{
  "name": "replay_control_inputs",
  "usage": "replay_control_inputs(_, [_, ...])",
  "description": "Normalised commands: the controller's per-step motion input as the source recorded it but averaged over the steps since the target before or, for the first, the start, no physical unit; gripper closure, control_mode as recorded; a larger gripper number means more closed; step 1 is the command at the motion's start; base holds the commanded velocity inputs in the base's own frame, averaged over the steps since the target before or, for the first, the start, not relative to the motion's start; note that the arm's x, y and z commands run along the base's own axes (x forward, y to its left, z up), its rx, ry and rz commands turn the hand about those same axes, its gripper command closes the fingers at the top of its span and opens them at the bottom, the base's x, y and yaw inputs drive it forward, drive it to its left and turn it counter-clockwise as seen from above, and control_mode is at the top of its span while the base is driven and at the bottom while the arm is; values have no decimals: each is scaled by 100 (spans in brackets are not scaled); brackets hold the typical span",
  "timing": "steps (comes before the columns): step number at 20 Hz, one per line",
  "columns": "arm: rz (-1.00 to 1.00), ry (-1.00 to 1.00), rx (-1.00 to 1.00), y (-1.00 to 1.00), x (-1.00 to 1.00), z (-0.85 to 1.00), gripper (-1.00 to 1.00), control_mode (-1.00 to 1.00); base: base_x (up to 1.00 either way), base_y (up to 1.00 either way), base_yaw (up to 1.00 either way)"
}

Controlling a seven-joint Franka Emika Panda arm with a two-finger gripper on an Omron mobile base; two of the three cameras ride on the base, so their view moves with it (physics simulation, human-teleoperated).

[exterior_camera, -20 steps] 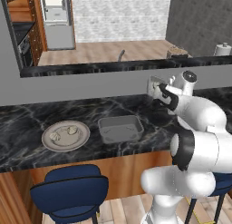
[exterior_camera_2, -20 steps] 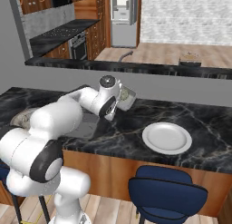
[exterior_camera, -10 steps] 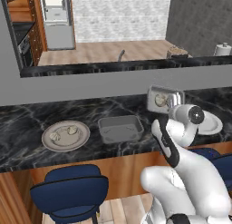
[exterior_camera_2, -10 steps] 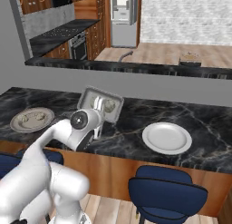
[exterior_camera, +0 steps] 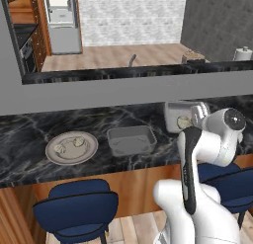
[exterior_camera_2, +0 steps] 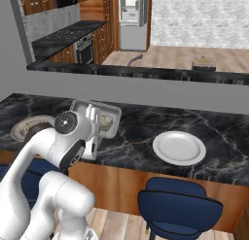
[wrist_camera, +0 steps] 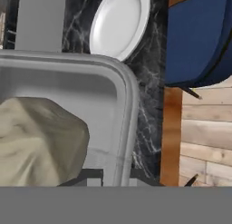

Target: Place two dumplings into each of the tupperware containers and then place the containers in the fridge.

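While clamped on the lighter tupperware container's (wrist_camera: 128,109) rim, tool (wrist_camera: 115,177) beside a dumpling (wrist_camera: 38,141) inside.

Count on the desk
Two tupperware containers (exterior_camera: 129,140) (exterior_camera: 179,115), two round plates (exterior_camera: 72,147) (exterior_camera_2: 179,147), two blue stools (exterior_camera: 76,207) (exterior_camera_2: 177,210).

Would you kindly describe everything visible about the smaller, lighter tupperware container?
The lighter tupperware container is a shallow, pale grey, lidless tray with rounded corners, plastic-looking. In the base views it appears tilted, lifted off the black marble counter, its rim pinched by the shut gripper. At least one beige dumpling lies inside against its floor.
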Motion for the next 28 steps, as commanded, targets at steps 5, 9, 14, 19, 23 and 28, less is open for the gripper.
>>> replay_control_inputs(5, [5, 9, -1, 41, -67, -70, 100, -100, 0, 0, 0])
replay_control_inputs(9, [5, 0, -2, 93, -1, -100, 100, -100, 0, 0, 0])
replay_control_inputs(14, [11, -1, -4, 52, 10, -86, 100, -100, 0, 0, 0])
replay_control_inputs(19, [16, -2, -2, 15, 19, -58, 100, -100, 0, 0, 0])
replay_control_inputs(23, [16, -5, 0, 0, 5, -6, 100, -100, 0, 0, 0])
replay_control_inputs(28, [9, -16, 0, 0, -16, 0, 100, -100, 0, 0, 0])
